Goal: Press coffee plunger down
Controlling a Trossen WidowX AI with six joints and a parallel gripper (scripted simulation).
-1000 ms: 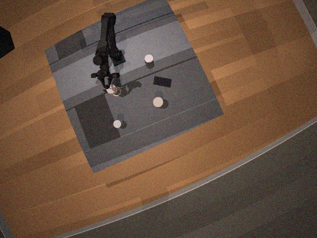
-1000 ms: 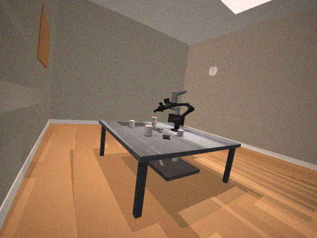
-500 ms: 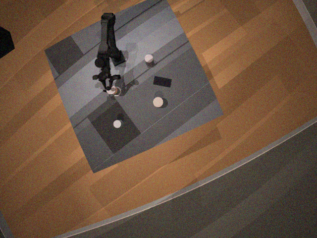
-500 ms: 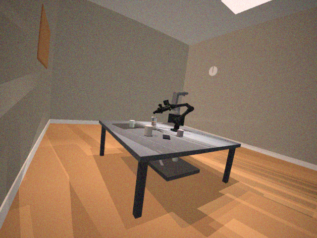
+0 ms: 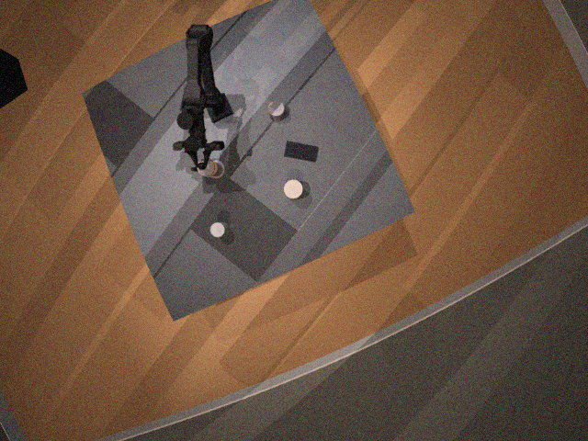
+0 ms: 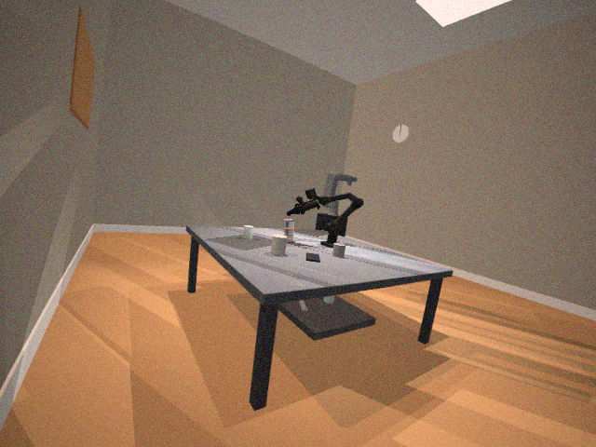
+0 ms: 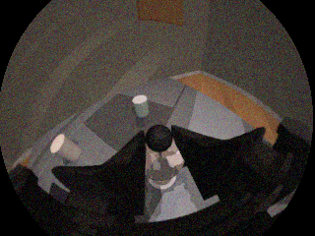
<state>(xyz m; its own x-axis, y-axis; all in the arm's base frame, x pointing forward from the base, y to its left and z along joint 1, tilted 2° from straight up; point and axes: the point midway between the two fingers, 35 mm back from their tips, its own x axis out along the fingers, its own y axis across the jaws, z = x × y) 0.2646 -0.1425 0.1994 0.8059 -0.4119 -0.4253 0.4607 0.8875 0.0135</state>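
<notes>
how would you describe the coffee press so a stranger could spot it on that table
Start at the black arm on the grey table. Follow it to its gripper, shut on the dark plunger knob. The coffee press is the only cylinder under the gripper; the white ones stand apart.

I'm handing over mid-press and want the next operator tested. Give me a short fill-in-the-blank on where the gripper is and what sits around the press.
1. The gripper is shut on the plunger's dark ____.
2. The coffee press stands ____ on the table.
3. The flat black rectangle lies between two ____-topped cups.

Missing words: knob; upright; white
</notes>
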